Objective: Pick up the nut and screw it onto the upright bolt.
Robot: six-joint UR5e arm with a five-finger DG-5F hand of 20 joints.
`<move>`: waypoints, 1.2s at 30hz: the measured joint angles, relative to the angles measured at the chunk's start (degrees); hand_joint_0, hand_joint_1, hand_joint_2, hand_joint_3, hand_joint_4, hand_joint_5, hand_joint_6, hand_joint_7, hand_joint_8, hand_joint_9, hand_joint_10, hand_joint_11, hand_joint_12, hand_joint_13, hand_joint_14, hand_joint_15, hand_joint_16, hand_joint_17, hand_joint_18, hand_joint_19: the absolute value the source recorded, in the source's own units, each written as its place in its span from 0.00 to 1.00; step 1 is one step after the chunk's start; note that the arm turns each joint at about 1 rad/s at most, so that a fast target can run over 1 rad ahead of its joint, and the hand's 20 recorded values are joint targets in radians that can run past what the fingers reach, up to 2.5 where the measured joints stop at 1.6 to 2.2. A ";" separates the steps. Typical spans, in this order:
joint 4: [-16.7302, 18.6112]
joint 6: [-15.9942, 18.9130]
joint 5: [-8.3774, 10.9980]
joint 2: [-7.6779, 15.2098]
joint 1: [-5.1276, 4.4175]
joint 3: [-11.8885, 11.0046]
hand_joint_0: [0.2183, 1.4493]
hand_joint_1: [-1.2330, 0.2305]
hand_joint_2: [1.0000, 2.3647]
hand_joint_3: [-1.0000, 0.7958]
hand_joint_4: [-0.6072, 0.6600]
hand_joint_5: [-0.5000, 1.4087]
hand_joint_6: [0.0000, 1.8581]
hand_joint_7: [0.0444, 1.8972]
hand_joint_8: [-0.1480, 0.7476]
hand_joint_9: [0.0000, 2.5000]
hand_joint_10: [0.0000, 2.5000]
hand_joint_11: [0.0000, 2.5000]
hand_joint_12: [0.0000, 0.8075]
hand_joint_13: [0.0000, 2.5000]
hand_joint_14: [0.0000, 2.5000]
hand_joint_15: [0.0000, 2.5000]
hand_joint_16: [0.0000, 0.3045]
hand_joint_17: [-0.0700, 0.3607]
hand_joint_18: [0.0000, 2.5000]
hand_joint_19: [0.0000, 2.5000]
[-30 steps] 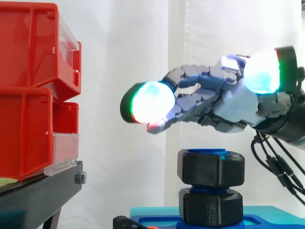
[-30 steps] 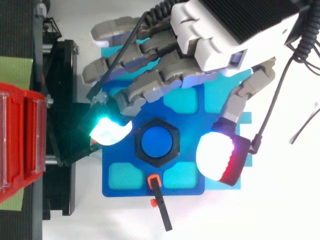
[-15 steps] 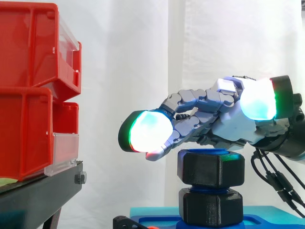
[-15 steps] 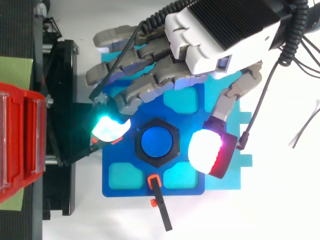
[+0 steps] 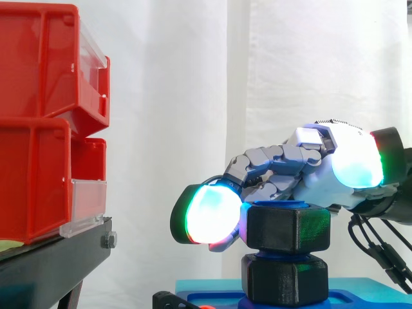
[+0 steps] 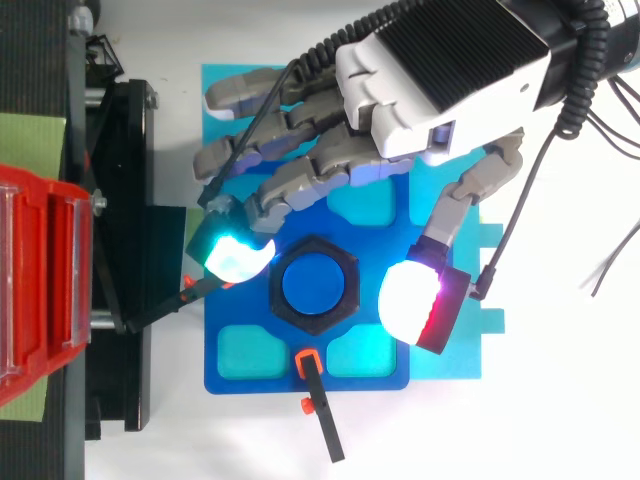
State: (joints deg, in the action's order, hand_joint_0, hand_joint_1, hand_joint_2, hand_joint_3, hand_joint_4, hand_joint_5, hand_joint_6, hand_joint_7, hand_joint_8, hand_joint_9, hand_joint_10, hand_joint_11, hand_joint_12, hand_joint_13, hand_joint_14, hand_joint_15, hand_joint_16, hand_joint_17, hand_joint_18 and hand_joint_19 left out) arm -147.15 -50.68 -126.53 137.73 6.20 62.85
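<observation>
A black hex nut point(image 5: 286, 225) sits at the top of the upright blue bolt point(image 6: 315, 285), above a second black nut point(image 5: 286, 278) lower on the same bolt. The bolt stands on a blue base plate point(image 6: 235, 380). My hand point(image 6: 440, 70) reaches in from the right, just above the top nut, and is open. One glowing fingertip point(image 5: 209, 215) hangs beside the nut's left face. The thumb's glowing pad point(image 6: 410, 300) is on the opposite side, a small gap away from the nut. The other fingers lie over the far side of the plate.
Red bins point(image 5: 38, 129) are stacked on a black stand point(image 5: 58, 257) to the left, close to the plate. A small black tool with orange ends point(image 6: 320, 405) lies at the plate's near edge. A white curtain hangs behind.
The hand has come down from above the bolt, so its fingertip is now beside the top nut at the nut's height, with the thumb pad still higher than the nut. The nut has not moved.
</observation>
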 measured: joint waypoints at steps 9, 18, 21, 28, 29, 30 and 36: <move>-0.07 0.04 -0.07 0.00 0.03 -0.01 0.18 0.65 0.00 0.28 0.68 0.19 0.27 0.56 0.46 0.16 0.00 0.00 0.46 0.08 0.00 0.00 0.15 0.40 0.00 0.00; 0.65 0.06 -0.64 -0.06 0.41 -0.01 0.19 0.64 0.00 0.28 0.66 0.21 0.27 0.68 0.48 0.19 0.00 0.00 0.46 0.10 0.00 0.00 0.15 0.40 0.00 0.00; 0.85 0.06 -0.85 -0.06 0.60 -0.01 0.19 0.64 0.00 0.28 0.66 0.21 0.27 0.72 0.48 0.19 0.00 0.00 0.45 0.11 0.00 0.00 0.14 0.39 0.00 0.00; 0.97 0.06 -1.59 -0.06 1.30 -0.04 0.19 0.64 0.00 0.28 0.67 0.23 0.27 0.77 0.48 0.23 0.00 0.00 0.44 0.13 0.00 0.00 0.14 0.38 0.02 0.00; 0.98 0.07 -1.64 -0.05 1.41 -0.06 0.20 0.64 0.00 0.28 0.67 0.24 0.27 0.78 0.49 0.24 0.00 0.00 0.43 0.14 0.00 0.00 0.14 0.38 0.03 0.00; 0.98 0.08 -1.68 -0.04 1.50 -0.07 0.20 0.64 0.00 0.28 0.67 0.24 0.27 0.78 0.49 0.26 0.00 0.00 0.43 0.15 0.00 0.00 0.14 0.38 0.04 0.00; 0.93 0.07 -2.14 -0.07 2.00 -0.24 0.22 0.64 0.00 0.28 0.65 0.26 0.29 0.76 0.48 0.36 0.00 0.00 0.40 0.20 0.00 0.00 0.13 0.36 0.08 0.00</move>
State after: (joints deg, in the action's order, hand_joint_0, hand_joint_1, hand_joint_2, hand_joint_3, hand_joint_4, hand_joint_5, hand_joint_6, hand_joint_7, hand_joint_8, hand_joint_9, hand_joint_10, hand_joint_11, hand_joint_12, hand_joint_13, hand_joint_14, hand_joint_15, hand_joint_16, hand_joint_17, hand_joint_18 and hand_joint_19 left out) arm -146.21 -50.62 -128.67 137.65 8.20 62.61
